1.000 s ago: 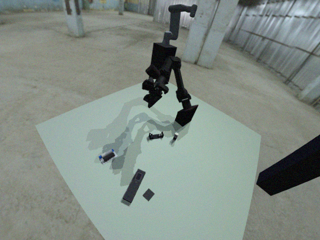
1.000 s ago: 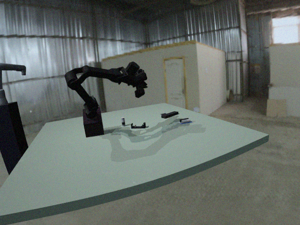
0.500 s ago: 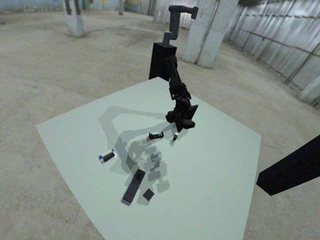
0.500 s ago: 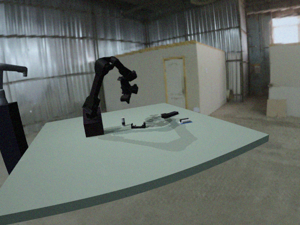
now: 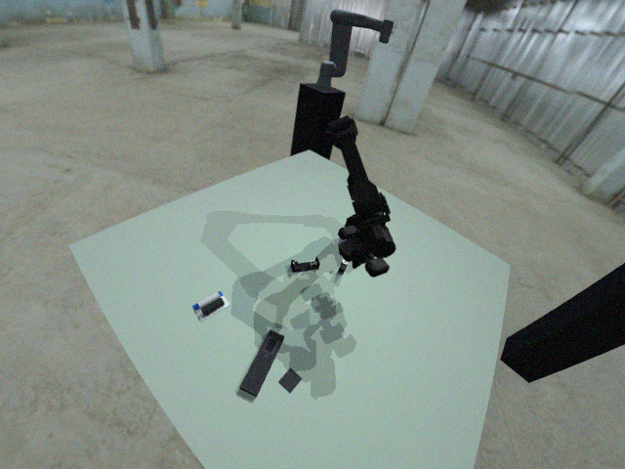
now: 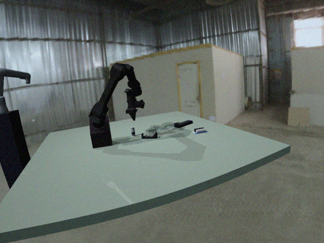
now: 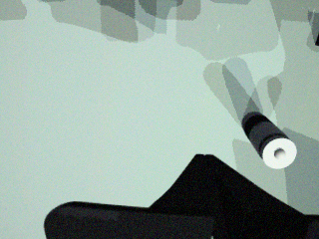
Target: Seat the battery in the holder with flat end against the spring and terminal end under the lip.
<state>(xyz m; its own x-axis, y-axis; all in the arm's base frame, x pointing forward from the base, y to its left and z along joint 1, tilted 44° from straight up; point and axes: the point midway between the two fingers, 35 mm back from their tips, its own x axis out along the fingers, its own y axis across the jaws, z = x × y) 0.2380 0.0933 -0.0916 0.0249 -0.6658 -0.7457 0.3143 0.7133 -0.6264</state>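
Note:
The battery (image 5: pixel 341 270) (image 6: pixel 132 131) (image 7: pixel 261 133) stands upright on the table, dark with a white top; in the wrist view its upper end shows a small round nub at the centre. The black holder (image 5: pixel 305 266) (image 6: pixel 149 136) lies on the table a short way beside it, with raised ends and no battery in it. Its spring and lip are too small to tell apart. My gripper (image 6: pixel 134 119) (image 7: pixel 202 162) points down above the table near the battery. Its fingers are shut together with nothing between them, and they do not touch the battery. In the top view the arm hides the fingertips.
A long dark remote-like case (image 5: pixel 261 363) (image 6: pixel 184 123) lies farther out, with a small dark square plate (image 5: pixel 290 380) beside it. A white and blue item with a dark part (image 5: pixel 211 306) (image 6: pixel 200 130) lies off to the side. A black pedestal (image 5: pixel 316 121) stands behind the table.

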